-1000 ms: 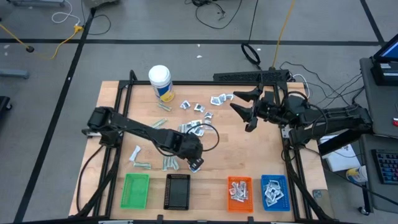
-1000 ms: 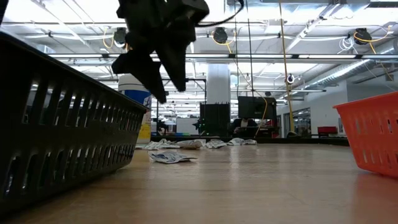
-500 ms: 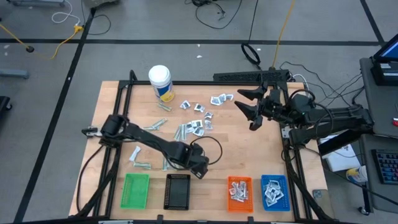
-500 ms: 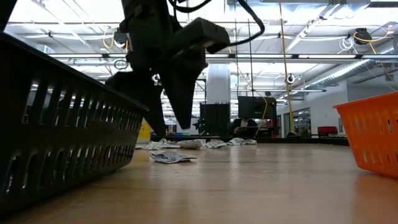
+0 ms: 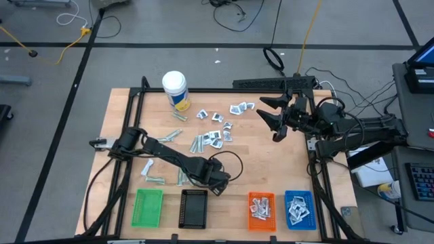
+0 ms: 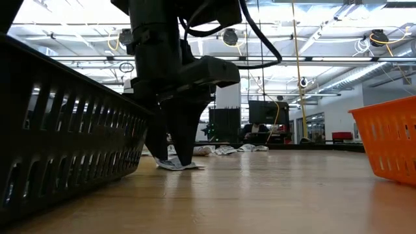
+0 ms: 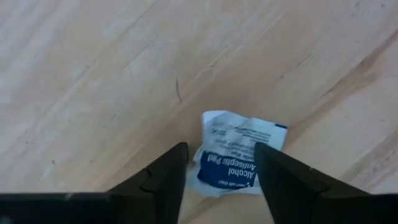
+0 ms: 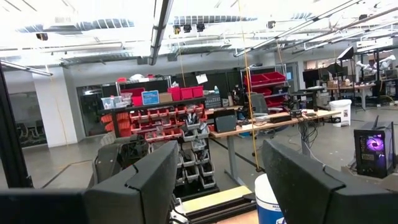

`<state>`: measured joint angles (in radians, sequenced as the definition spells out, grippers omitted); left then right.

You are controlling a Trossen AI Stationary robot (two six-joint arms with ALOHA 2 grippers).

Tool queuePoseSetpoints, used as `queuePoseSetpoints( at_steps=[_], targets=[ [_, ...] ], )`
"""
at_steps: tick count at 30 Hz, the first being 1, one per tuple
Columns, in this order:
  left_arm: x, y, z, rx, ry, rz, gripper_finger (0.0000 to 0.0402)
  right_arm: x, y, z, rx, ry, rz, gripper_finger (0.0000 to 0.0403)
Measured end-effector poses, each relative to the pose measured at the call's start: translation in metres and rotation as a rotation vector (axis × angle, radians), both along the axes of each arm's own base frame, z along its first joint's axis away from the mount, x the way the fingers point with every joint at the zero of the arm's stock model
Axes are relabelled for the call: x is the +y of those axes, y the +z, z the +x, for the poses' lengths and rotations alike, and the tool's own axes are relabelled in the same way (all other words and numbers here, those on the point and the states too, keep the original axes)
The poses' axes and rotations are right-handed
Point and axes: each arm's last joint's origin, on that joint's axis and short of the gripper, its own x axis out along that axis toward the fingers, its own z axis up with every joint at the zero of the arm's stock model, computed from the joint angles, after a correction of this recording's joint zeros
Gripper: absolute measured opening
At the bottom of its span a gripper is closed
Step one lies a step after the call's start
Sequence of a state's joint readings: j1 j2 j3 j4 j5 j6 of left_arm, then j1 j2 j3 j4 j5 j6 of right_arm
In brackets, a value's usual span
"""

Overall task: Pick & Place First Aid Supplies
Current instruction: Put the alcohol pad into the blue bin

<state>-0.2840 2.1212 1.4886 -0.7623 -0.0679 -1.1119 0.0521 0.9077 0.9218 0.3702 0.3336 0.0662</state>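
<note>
We have our left claw [image 7: 217, 177] down at the worktop [image 5: 271, 159], just above the black tray [image 5: 194, 208] in the high view, its two fingers spread and standing either side of one square white-and-blue sachet [image 7: 239, 152]. The sachet lies flat on the wood between the fingertips, not yet pinched; in the low view the fingers [image 6: 184, 133] reach right down to it.

We judge this packet to be very light, thin and limp, a sealed foil or paper pouch with a slightly crinkled skin. It should not break, but it will likely slide on the smooth wood or buckle if squeezed unevenly. Lying flat, it offers little height to grip, so we would close across its two opposite edges with the tips pressed to the wood, letting the packet bow up a little into the pinch.

The remaining loose supplies [image 5: 215, 125] lie scattered mid-worktop near the white bottle [image 5: 175, 89]. Our right claw [image 5: 270, 115] hangs well apart over the far right side, its fingers spread and holding nothing.
</note>
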Motion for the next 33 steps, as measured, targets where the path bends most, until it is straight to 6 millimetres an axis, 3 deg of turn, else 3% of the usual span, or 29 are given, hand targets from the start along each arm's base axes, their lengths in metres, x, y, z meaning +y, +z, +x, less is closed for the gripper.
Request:
queuePoseSetpoints(
  at_steps=[10,17,23,33],
  targets=[
    [0.016,0.002,0.000,0.048,-0.082,-0.047,0.0013,0.000,0.000,0.000,0.001,0.000,-0.001,0.0226],
    [0.047,0.018,-0.005,0.078,-0.173,-0.031,0.0003,0.000,0.000,0.000,-0.001,0.000,0.000,0.0225],
    [0.070,0.051,-0.010,0.008,-0.267,0.027,0.0002,0.000,0.001,0.000,-0.014,-0.002,0.001,0.0222],
    [0.100,0.135,-0.042,-0.143,-0.466,0.314,0.0001,0.000,-0.001,0.000,0.015,-0.016,-0.019,0.0221]
  ],
)
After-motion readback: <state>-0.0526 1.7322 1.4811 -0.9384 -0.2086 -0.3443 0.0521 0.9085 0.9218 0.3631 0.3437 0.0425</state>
